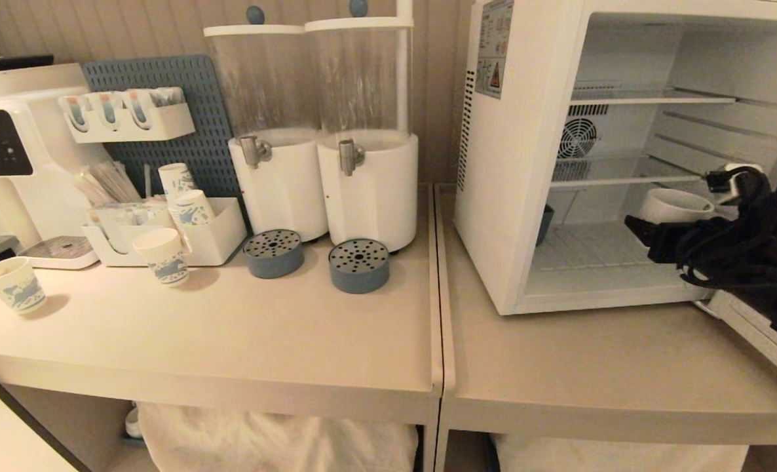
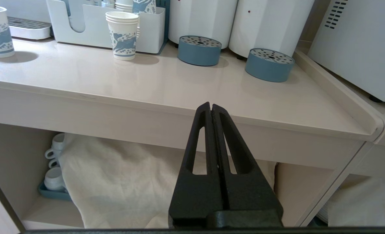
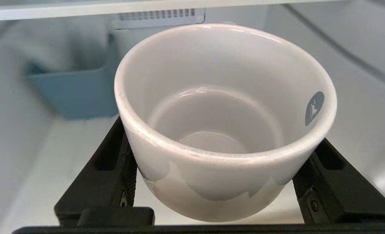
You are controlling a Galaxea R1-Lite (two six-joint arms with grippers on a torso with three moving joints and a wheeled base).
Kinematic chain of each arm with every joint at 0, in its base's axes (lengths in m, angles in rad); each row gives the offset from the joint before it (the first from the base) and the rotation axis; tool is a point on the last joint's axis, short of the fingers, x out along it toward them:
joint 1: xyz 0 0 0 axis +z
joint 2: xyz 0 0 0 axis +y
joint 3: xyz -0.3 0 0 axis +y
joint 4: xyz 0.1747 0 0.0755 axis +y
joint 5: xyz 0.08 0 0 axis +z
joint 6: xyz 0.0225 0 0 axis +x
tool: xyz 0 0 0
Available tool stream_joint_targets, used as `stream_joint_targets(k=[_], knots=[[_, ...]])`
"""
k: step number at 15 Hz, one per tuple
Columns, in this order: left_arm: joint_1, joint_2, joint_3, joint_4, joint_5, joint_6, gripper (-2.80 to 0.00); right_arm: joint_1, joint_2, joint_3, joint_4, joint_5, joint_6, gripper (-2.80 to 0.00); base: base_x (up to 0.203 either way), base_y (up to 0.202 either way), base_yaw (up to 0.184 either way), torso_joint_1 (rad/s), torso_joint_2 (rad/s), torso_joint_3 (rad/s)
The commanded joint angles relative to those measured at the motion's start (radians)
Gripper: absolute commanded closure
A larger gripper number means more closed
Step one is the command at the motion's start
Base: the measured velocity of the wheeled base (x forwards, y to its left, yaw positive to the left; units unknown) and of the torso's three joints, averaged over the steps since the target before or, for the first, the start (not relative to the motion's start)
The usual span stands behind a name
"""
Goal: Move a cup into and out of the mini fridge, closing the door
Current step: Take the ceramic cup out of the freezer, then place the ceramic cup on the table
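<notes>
Right tool [image 3: 217, 182] reaches into the open white boxy mini fridge [image 1: 513, 164], jaws spread wide and pinching the small squat white ceramic cup [image 3: 225, 110] by its lower body. Cup sits upright between the jaws, in the bottom compartment under the lower glass shelf [image 1: 624, 172]; can't tell if its base touches the fridge floor. Fridge door [image 1: 755, 328] swung open at right. Whichever way the cup goes, keep it level, travel low under the shelf, hold the squeeze steady, steer clear of the blue bin [image 3: 72, 94] at the back. Left tool [image 2: 211, 109] parked below the beige worktop [image 2: 179, 87] edge, pressed together, empty.
</notes>
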Motion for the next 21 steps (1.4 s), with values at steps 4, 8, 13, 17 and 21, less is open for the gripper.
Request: stream_joint_targets(k=[4,8,13,17,21], knots=[[0.0,-0.005,0.04,-0.002,0.0,-0.003,0.0,0.011,-0.265,0.161,0.013,0.0,0.001,0.0,0.0,0.0,0.0,0.0,0.0,0.0],[-0.001,-0.005,0.04,-0.003,0.0,-0.003,0.0,0.018,-0.481,0.22,0.139,-0.002,0.034,0.0,0.0,0.0,0.0,0.0,0.0,0.0],[-0.001,-0.005,0.04,-0.003,0.0,-0.005,0.0,0.029,-0.867,0.243,0.46,-0.005,0.082,0.0,0.0,0.0,0.0,0.0,0.0,0.0],[-0.001,-0.005,0.04,-0.003,0.0,-0.005,0.0,0.03,-1.153,0.24,0.74,-0.004,0.102,0.0,0.0,0.0,0.0,0.0,0.0,0.0],[-0.001,-0.005,0.04,-0.003,0.0,-0.005,0.0,0.031,-1.366,0.26,0.936,0.003,0.125,0.0,0.0,0.0,0.0,0.0,0.0,0.0]])
